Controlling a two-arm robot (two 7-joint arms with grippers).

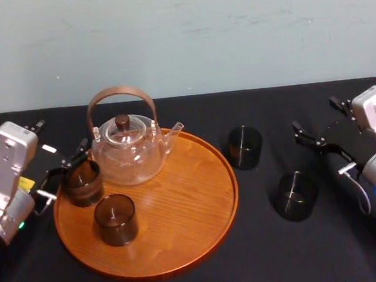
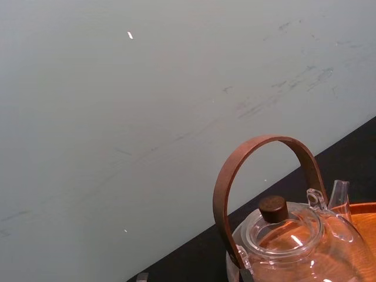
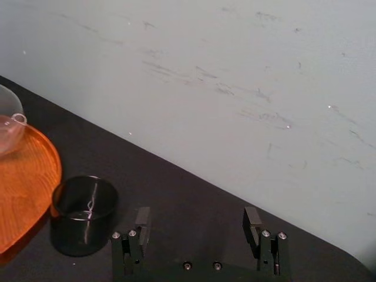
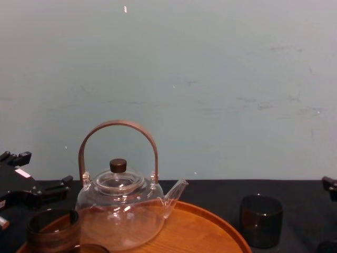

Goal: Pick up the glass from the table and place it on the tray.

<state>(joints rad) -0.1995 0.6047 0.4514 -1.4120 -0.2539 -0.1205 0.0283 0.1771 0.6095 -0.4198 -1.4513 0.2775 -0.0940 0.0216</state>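
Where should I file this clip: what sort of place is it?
Probably a robot test bench rather than a home: a black-covered table against a bare, scuffed pale wall, with a teapot and wooden tray staged between the left gripper and right gripper.

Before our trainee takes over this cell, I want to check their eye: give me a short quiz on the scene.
1. How many glasses stand on the table, off the tray?
2. True or false: the left gripper sits by a glass at the tray's left edge.
3. The right gripper is: A open and empty; B shut on a glass; C over the tray.
Key: 1 two; 2 true; 3 A.
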